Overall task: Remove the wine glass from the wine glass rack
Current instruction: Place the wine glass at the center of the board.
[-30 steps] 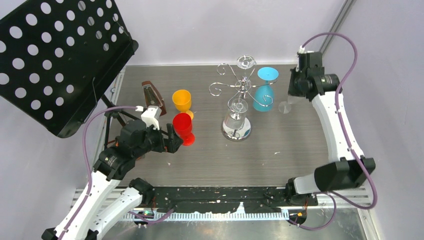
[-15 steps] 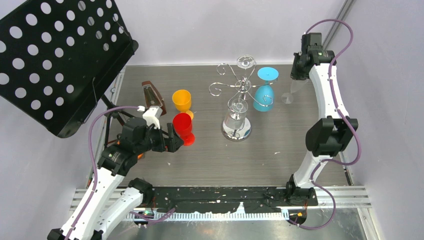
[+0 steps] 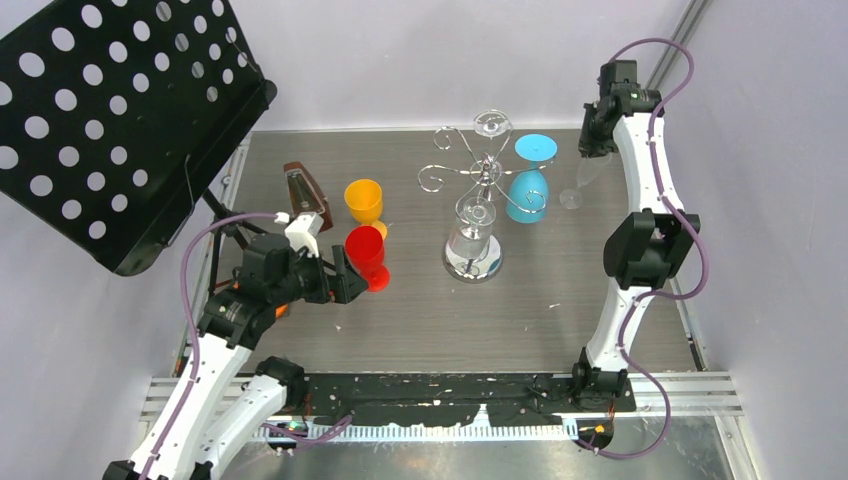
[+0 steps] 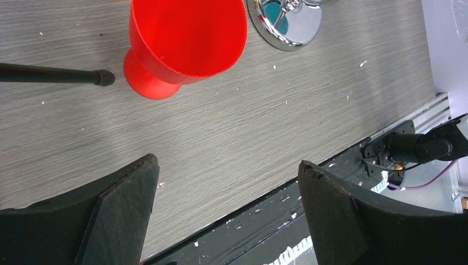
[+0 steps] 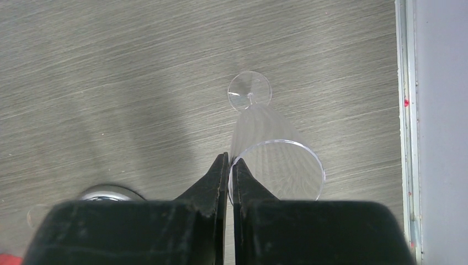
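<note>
Clock: twelve o'clock is the table's (image 3: 420,320) far edge in the top view, six o'clock the arm bases
Wine glass: the clear wine glass (image 5: 273,143) is off the rack, at about two o'clock on the table; it hangs tilted under the right gripper, rim up and foot down, and I cannot tell whether the foot touches the wood
Right gripper: the right gripper (image 5: 227,163) is pinched fully together on the glass's rim, with the thin wall caught between the fingertips at the rim's nine o'clock side in the wrist view
Wine glass rack: the chrome wine glass rack (image 3: 487,170) stands upright on its round mirrored base at about one o'clock from the table's centre, at nine o'clock of the held glass and apart from it
On the rack: two clear glasses (image 3: 475,215) hang foot-up, one at twelve and one at six o'clock of the post; a blue glass (image 3: 527,190) hangs at three o'clock
Left gripper: the left gripper (image 4: 226,163) has its jaws spread wide with nothing between them, at about eight o'clock on the table
Red cup: the red cup (image 4: 187,33) stands upright just beyond the left fingertips, untouched
Orange cup: the orange cup (image 3: 364,198) is close at twelve o'clock of the red one
Metronome: a brown metronome (image 3: 305,190) at ten o'clock of the red cup
Music stand: a black perforated music stand (image 3: 110,110) over the ten o'clock corner
</note>
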Available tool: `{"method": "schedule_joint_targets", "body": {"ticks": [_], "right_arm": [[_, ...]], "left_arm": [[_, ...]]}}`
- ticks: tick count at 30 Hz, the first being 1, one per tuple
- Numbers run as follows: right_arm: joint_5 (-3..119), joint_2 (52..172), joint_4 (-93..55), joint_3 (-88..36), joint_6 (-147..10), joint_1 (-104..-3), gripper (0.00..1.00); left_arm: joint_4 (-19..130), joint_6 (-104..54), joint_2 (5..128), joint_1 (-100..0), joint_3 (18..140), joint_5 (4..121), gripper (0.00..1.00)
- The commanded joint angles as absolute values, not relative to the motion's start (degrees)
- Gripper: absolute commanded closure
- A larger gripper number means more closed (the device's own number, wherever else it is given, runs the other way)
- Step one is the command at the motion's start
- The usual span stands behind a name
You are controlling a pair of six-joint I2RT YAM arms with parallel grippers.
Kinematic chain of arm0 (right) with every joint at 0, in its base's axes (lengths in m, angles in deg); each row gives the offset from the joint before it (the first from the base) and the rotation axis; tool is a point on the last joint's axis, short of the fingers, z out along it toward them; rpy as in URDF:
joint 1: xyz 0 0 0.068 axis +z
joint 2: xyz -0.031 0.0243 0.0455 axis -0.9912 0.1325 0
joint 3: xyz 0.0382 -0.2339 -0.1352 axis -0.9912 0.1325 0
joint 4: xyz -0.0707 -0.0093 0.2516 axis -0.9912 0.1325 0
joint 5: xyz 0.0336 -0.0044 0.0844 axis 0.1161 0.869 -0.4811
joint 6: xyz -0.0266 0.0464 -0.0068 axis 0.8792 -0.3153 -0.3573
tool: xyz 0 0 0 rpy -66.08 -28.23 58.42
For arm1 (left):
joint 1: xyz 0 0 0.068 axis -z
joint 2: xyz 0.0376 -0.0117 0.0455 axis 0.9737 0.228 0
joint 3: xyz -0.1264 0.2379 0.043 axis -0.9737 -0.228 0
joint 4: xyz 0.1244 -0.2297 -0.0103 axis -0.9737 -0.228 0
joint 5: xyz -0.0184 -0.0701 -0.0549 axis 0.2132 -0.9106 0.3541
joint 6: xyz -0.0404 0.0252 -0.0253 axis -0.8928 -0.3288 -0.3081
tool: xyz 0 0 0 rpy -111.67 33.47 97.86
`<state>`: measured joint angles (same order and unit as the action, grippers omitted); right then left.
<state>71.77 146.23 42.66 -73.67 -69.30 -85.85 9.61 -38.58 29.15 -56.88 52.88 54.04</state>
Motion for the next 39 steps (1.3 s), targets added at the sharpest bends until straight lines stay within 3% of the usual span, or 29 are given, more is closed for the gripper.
{"method": "schedule_joint_targets", "body": {"ticks": [1, 9, 12, 16, 23, 39], "right_arm": [[71.3, 147.2, 43.1, -76.8, -68.6, -86.5, 0.93], [71.6, 148.7, 43.0, -77.6, -68.2, -86.9, 0.76], [71.5, 148.4, 42.9, -78.4, -68.7, -86.8, 0.62], [71.8, 147.5, 42.7, -79.3, -69.3, -86.9, 0.53], [71.5, 144.7, 42.0, -81.3, -71.1, -87.0, 0.45], [63.9, 131.7, 37.3, -78.2, -76.7, -86.9, 0.38]], "left_arm": [[12.5, -38.1, 29.4, -58.0, 52.5, 51.3, 0.07], [12.7, -38.1, 29.5, -59.1, 52.1, 50.3, 0.07], [12.7, -38.1, 29.5, -59.3, 52.0, 50.1, 0.07], [12.9, -38.1, 29.3, -59.7, 51.9, 49.6, 0.07], [12.9, -38.0, 29.2, -59.9, 51.6, 49.6, 0.07], [12.9, -37.9, 28.9, -59.9, 51.5, 49.9, 0.07]]}}
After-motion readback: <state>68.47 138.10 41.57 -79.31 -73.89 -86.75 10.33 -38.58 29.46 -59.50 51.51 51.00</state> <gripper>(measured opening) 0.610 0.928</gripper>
